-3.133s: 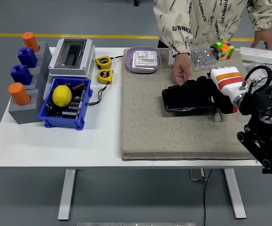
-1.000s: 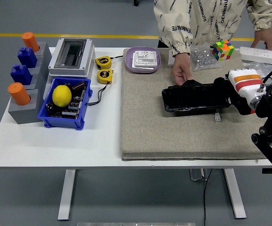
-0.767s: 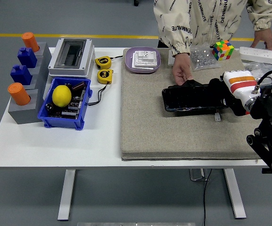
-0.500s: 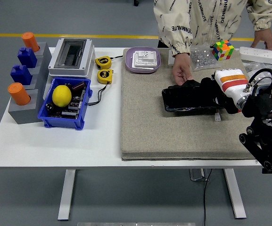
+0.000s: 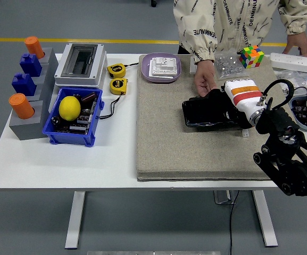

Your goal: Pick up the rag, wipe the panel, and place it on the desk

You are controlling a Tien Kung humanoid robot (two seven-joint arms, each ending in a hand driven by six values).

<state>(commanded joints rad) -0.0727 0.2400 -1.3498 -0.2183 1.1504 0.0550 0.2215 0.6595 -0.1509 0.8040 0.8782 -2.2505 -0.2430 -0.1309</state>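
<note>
Here, the right robot hand [image 5: 221, 106] lies flat on the black panel [image 5: 202, 114], which sits on a tan mat [image 5: 169, 138] covering the right half of the white surface [image 5: 63, 159]. The hand is black against black, and whether its fingers are pressed on a rag cannot be made out; no rag can be picked out separately. The arm's white wrist [image 5: 242, 95] with an orange band reaches in from the right. Across the surface, a person's hand [image 5: 204, 79] rests at the panel's far edge, touching it, while the person's other hand [image 5: 298, 43] rests by a white power strip [image 5: 297, 62]. Along the mat's far edge stand a purple plate [image 5: 162, 68], a bag of small parts [image 5: 226, 64] and a colour cube [image 5: 252, 56]. To the left sit a blue bin [image 5: 73, 118] holding a lemon [image 5: 69, 108], two yellow tape measures [image 5: 117, 78] and a grey box [image 5: 82, 64].
</note>
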